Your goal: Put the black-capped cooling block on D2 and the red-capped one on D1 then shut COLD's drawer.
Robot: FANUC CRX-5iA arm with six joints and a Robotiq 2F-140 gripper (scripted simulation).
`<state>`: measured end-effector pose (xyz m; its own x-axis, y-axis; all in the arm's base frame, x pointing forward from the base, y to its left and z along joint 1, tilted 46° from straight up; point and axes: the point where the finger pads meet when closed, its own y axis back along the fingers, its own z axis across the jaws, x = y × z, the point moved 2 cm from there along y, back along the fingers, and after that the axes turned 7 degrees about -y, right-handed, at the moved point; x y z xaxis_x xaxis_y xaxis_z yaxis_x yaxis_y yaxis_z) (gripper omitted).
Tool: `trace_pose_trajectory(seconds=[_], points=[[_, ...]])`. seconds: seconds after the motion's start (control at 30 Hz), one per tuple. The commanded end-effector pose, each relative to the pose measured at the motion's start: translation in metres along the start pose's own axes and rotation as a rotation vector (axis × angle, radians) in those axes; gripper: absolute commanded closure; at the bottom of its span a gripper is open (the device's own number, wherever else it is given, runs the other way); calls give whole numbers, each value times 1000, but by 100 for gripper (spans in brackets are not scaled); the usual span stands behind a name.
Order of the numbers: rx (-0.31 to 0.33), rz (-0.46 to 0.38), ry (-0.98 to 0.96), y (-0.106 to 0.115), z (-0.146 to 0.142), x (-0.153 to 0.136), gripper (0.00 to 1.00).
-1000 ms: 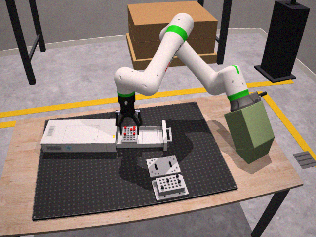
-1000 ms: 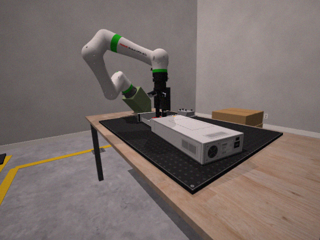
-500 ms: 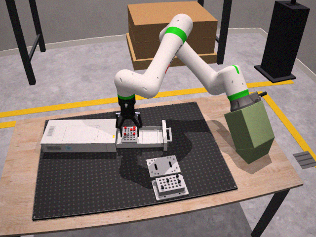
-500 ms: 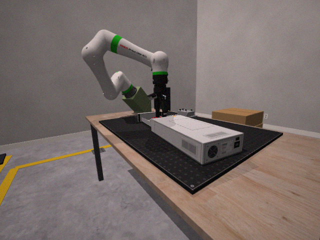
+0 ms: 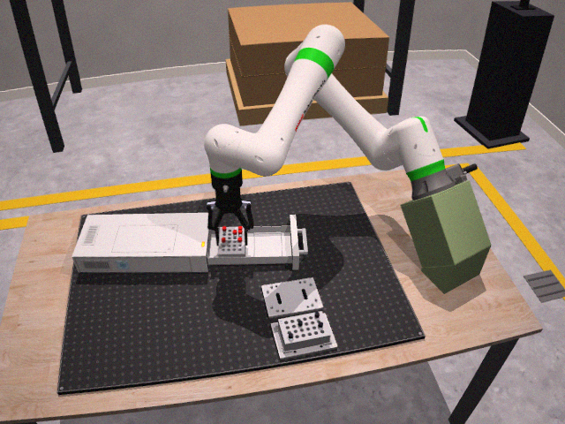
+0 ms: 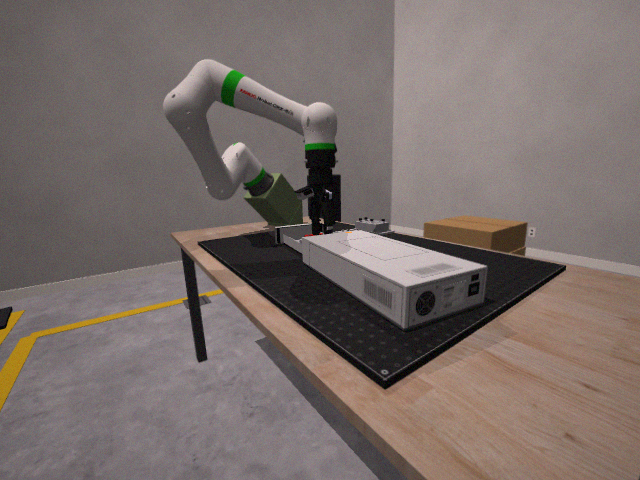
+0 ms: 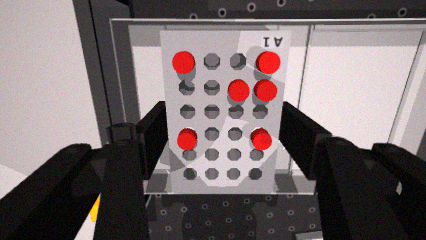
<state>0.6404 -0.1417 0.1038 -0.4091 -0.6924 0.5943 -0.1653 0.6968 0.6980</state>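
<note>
The red-capped cooling block (image 5: 232, 252) (image 7: 222, 41) sits in the open drawer (image 5: 267, 244) (image 7: 360, 85), at the end near the cooler COLD (image 5: 141, 232) (image 6: 392, 253). Several red caps show on its top. My gripper (image 5: 231, 238) (image 7: 222, 117) points down over it, its pads against the block's two sides; it looks shut on the block. The black-capped block (image 5: 310, 344) sits on the slot D2 (image 5: 279, 352), with several black-capped tubes in its bores. The slot D1 (image 5: 290, 288) is bare. COLD's lamp (image 5: 203, 244) (image 7: 95, 209) is lit yellow. The block's underside is hidden.
The drawer's front panel and handle (image 5: 301, 241) stand to the right of the block. The cooler's housing is close on the left. The drawer's side walls run along both ends of the block. The arm's green base (image 5: 449, 228) stands at the table's right.
</note>
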Motion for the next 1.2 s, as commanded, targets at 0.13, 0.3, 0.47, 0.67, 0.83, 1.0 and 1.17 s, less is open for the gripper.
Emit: trace_pose_trajectory(seconds=[0.13, 0.3, 0.47, 0.67, 0.83, 1.0, 1.17], points=[[2, -1, 0, 1, -1, 0, 52], [2, -1, 0, 1, -1, 0, 60], [2, -1, 0, 1, -1, 0, 66], [2, -1, 0, 1, -1, 0, 73], [2, -1, 0, 1, -1, 0, 81], [2, -1, 0, 1, -1, 0, 88], [2, -1, 0, 1, -1, 0, 90]])
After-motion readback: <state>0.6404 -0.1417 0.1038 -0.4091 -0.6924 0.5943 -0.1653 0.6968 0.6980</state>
